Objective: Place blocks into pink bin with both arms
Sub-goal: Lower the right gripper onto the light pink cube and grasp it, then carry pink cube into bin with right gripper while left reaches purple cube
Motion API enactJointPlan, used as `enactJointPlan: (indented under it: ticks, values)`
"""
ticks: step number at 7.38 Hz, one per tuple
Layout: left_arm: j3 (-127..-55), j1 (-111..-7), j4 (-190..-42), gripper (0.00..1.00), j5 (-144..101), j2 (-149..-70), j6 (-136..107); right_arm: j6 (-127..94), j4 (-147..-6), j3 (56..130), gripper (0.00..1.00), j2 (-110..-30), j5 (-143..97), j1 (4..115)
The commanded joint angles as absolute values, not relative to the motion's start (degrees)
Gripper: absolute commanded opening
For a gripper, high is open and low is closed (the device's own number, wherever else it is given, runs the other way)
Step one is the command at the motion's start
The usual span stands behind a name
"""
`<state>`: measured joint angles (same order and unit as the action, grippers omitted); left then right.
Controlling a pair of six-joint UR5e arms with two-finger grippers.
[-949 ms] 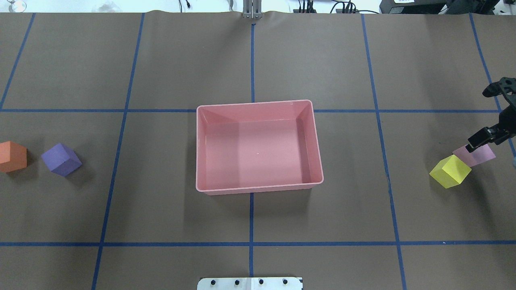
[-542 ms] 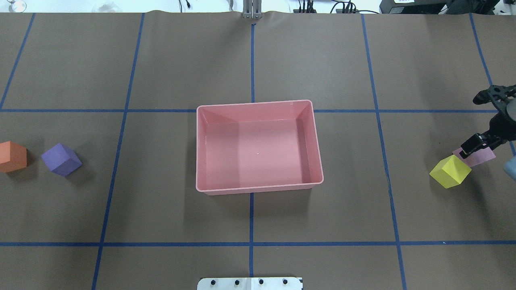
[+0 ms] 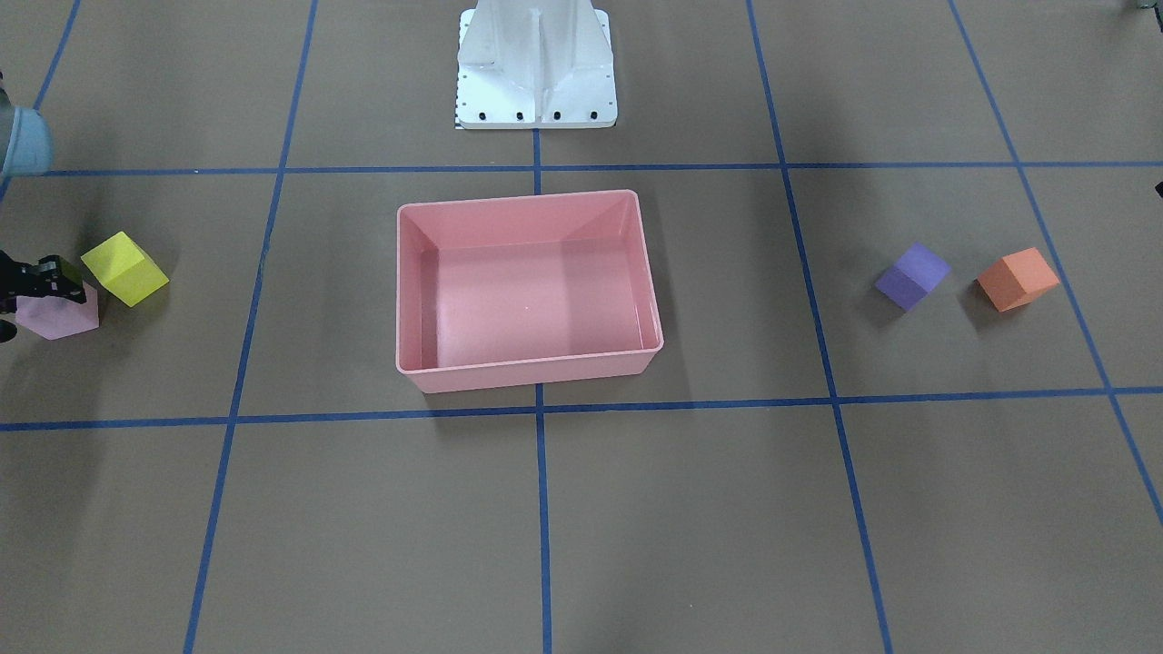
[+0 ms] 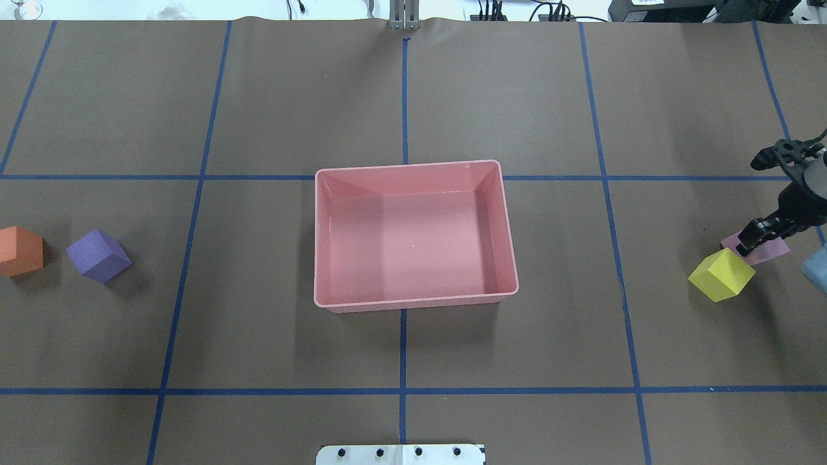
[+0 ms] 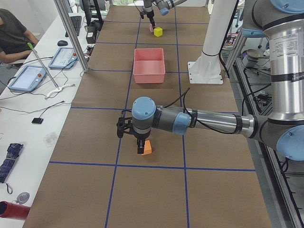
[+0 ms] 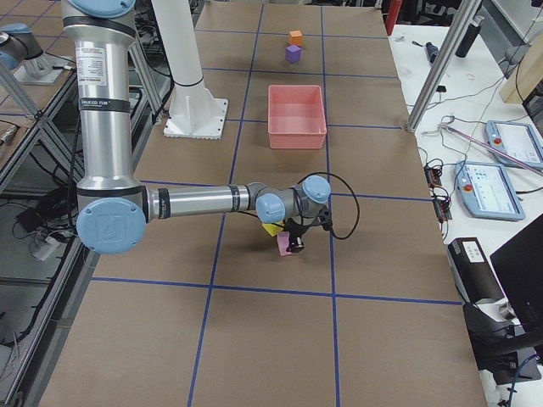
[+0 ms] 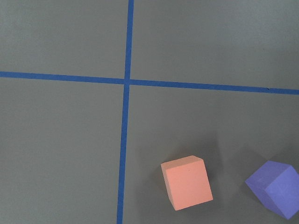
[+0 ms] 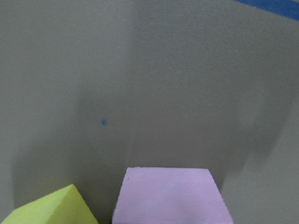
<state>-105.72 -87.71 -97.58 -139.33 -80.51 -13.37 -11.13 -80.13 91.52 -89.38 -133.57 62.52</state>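
So all four blocks are out on the table and the bin [image 4: 417, 301] in the middle has nothing in it. The pink block [image 3: 59, 315] and yellow block [image 4: 722, 276] sit on the robot's right, just beside each other, and I can't tell if they actually touch. The purple block [image 4: 98, 256] and orange block [image 4: 20, 251] are near each other way over on its left. The right gripper [image 4: 754, 240] is right down at the pink block, and the left gripper [image 5: 141, 145] hangs high over the table, off to the side of the orange one. Honestly can't tell for either whether the fingers are spread or closed, since the wrist views show no fingers at all. The blocks look like matte foam, so my guess is super light, a bit squishy and not slippery. I'd pinch them across two opposite flat faces around mid-height, and not too hard. The only catch is the yellow one crowding the pink, so a finger going down on that side could easily knock it.
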Motion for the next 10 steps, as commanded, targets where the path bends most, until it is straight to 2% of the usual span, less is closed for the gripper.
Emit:
enactJointPlan:
  ticks: [1,2,4,7,10]
  values:
    - [-105.7,-87.7,-98.6,1.00,-139.5,-80.6,-13.4,-10.9,-80.9,96.5,0.00,-88.3,-134.6,67.6]
    - [-105.8,-87.7,-98.9,1.00,-139.6,-80.8,-13.4,-12.4,-81.7,97.5,0.00,-86.0,-135.0,68.5]
    - [-105.8,-84.9,-102.2,1.00,-139.5,-82.2,-17.9,-25.7,-89.0,100.2,0.00,-76.1,-135.8,68.3]
    - [-105.7,-69.8,-103.2,1.00,-138.7,-88.5,-41.7,-57.9,-88.6,101.8,0.00,-62.4,-135.1,54.7]
    - [-106.3,-63.1,-104.2,1.00,-133.2,-90.2,-53.7,-73.6,-88.2,101.4,0.00,-54.6,-125.5,43.7]
